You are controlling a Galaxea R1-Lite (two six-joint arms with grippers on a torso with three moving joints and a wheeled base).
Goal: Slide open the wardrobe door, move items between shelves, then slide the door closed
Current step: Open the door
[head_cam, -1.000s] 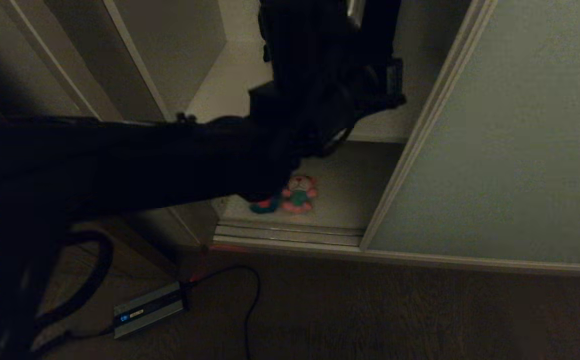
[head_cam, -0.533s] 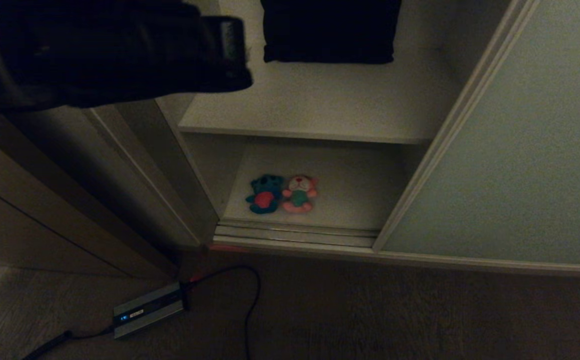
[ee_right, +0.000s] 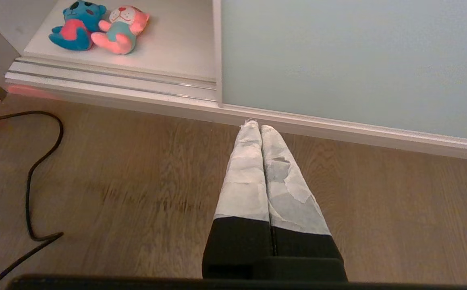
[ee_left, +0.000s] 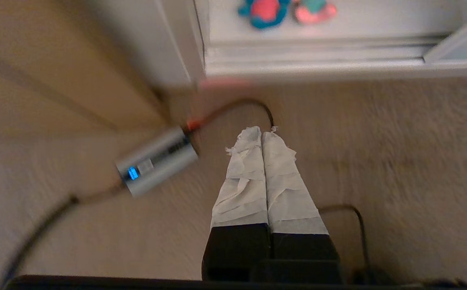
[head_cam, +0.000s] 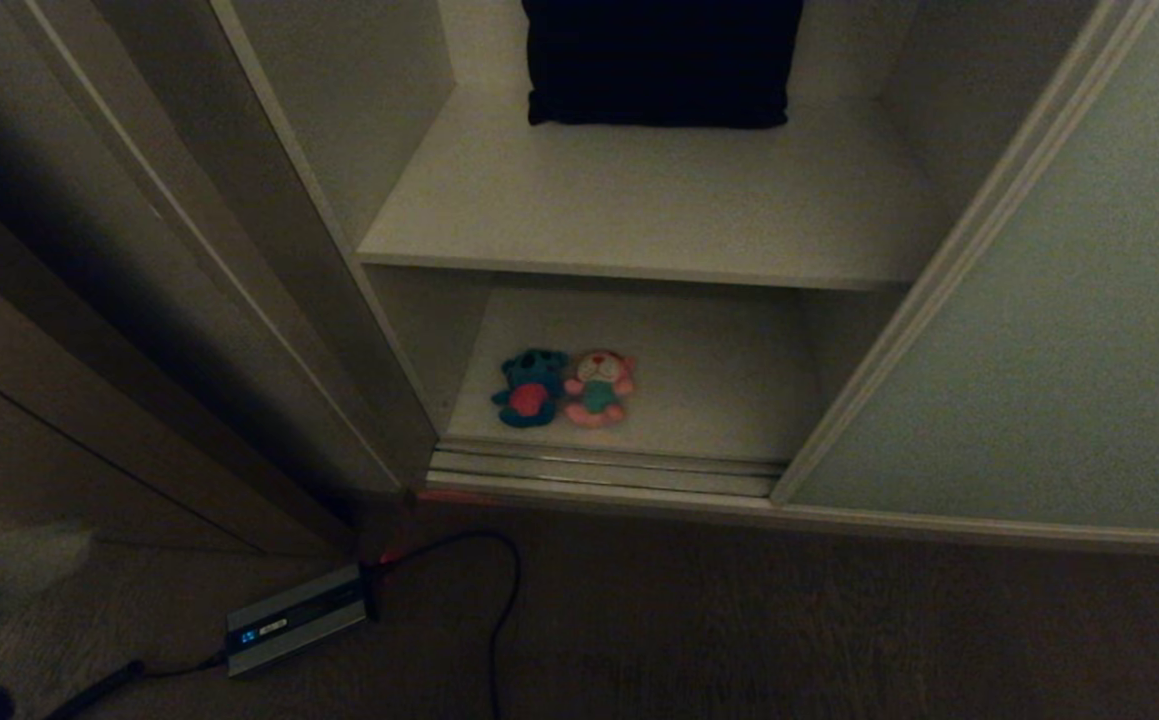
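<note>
Pretty dim in the head view, so the far left is mostly shadow: the brown side panel fades into dark, and a black blob at the bottom-left corner is too cut off to identify. On the floor sits a small silver box with a blue light, with a black cable looping off it toward the wardrobe.

Left gripper hangs over the floor just beside that box, tape-wrapped fingers pressed flat together, nothing between them, touching nothing. That view is smeared with blur, so the toys only show as cropped blobs at its edge.

Moving right: the wardrobe is open. The upper shelf has a dark folded cloth at the back, cut off by the frame, and lots of bare board in front of it. The lower shelf holds the teal-blue plush and the pink plush, touching side by side, close to the front track and toward the left wall, with open board to their right.

Right gripper is parked over the floor, tips near the door's bottom rail, fingers closed tight on nothing.

The sliding wardrobe door covers the right side, its framed edge ending at the lower shelf's right end; its far side runs out of frame.
</note>
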